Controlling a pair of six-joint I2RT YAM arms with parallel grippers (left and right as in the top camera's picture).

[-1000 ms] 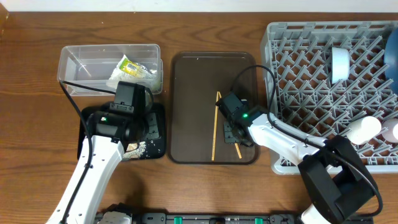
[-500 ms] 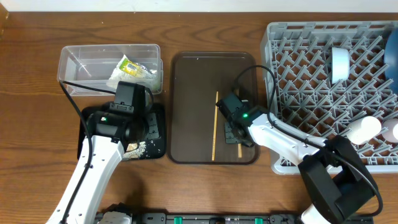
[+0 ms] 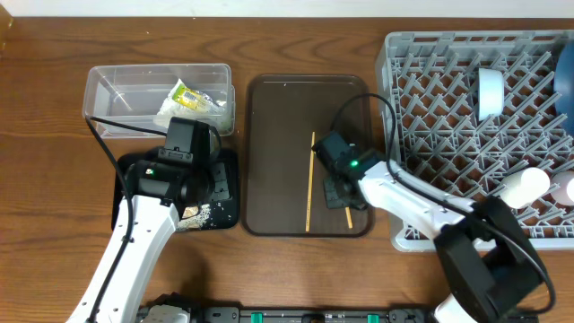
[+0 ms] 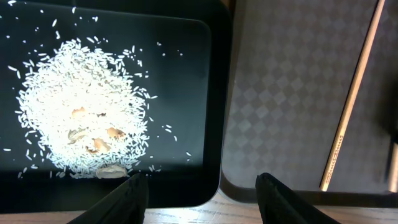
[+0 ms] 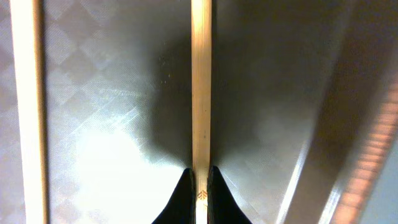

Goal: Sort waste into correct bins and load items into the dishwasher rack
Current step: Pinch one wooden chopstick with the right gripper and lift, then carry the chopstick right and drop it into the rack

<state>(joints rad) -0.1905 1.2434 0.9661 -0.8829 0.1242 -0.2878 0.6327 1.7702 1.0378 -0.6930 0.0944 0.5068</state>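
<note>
My right gripper (image 3: 339, 192) (image 5: 199, 186) is shut on one wooden chopstick (image 5: 201, 93), low over the brown serving tray (image 3: 280, 117); its tip (image 3: 348, 218) sticks out below the gripper. The other chopstick (image 3: 309, 184) (image 5: 28, 106) lies flat on the tray to the left. My left gripper (image 3: 218, 187) (image 4: 202, 193) is open and empty above the black tray (image 3: 230, 215) (image 4: 214, 124), which holds a pile of rice grains (image 4: 81, 124). The clear tub (image 3: 117, 90) holds the tissue and yellow-green wrapper (image 3: 188, 99). The grey rack (image 3: 448, 135) holds the white bowl (image 3: 490, 92), blue dish (image 3: 565, 81) and cups (image 3: 525, 184).
The brown serving tray (image 4: 286, 93) lies between the black tray and the rack, close to both. The rack's left wall stands just right of my right gripper. Bare wooden table (image 3: 296, 36) runs along the back and front.
My right gripper has shifted very slightly to the right with the chopstick in it. The left arm has not moved.
</note>
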